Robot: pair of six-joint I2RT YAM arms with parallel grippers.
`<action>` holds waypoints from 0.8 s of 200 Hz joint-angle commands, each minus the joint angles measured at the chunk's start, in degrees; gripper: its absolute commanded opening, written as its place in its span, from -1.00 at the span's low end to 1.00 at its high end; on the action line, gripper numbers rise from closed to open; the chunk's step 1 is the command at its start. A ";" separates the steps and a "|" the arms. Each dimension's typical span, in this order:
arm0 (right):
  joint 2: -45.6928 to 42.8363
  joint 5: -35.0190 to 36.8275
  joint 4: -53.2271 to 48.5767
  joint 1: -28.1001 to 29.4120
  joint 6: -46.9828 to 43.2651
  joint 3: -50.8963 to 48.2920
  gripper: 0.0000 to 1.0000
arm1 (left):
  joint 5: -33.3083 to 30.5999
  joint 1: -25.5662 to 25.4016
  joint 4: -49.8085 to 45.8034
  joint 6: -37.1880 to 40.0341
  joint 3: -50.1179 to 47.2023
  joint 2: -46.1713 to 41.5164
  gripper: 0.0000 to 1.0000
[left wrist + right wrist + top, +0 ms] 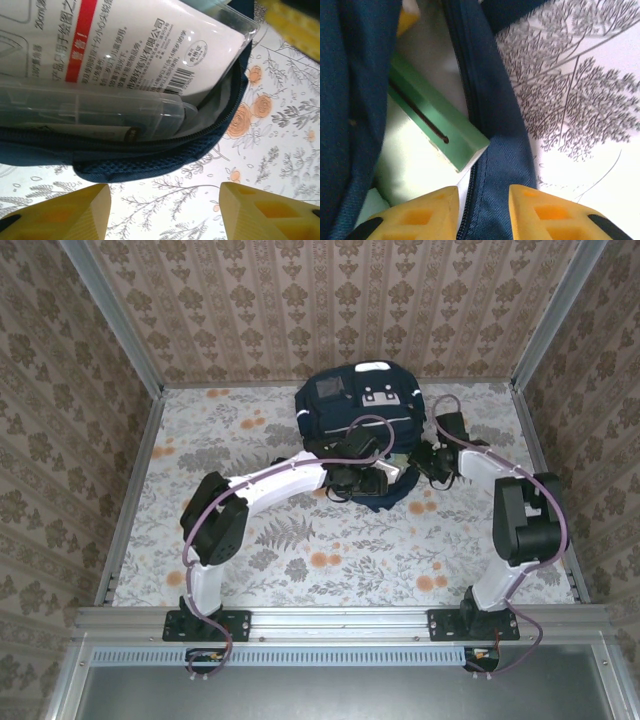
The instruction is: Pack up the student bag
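The student bag [360, 400], dark navy, lies at the back middle of the table with its mouth toward the arms. My left gripper [360, 480] hovers just before that mouth. It is open [165, 215], with bare tablecloth between its yellow fingers and the bag's mesh rim [150, 160] just beyond. Inside the bag lies a clear plastic case [125, 50] with a white, red-striped label. My right gripper [432, 462] is at the bag's right side. Its jaws [482, 215] stand apart astride the navy zipper rim [495, 165]. A green box [440, 125] sits inside the opening.
A floral tablecloth [330, 560] covers the table, with free room to the left and in front of the bag. Metal frame posts [130, 340] and patterned walls close in three sides. A blurred yellow shape [295, 20] hangs beyond the bag's corner.
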 commanded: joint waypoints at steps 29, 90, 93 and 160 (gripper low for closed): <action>3.94 -8.98 9.71 -2.99 2.56 0.31 -0.24 | -5.74 0.15 2.07 6.32 0.35 0.63 0.23; 9.13 -8.61 11.16 -2.99 2.52 2.90 -0.34 | -7.49 -0.03 2.90 8.22 1.43 3.54 0.23; 9.13 -8.45 11.31 -2.99 2.46 2.90 -0.35 | -7.52 -0.05 2.80 8.28 1.51 3.78 0.22; 12.14 -14.39 17.41 -1.98 5.98 2.08 -0.81 | -3.41 -0.18 4.11 8.81 1.17 6.35 0.16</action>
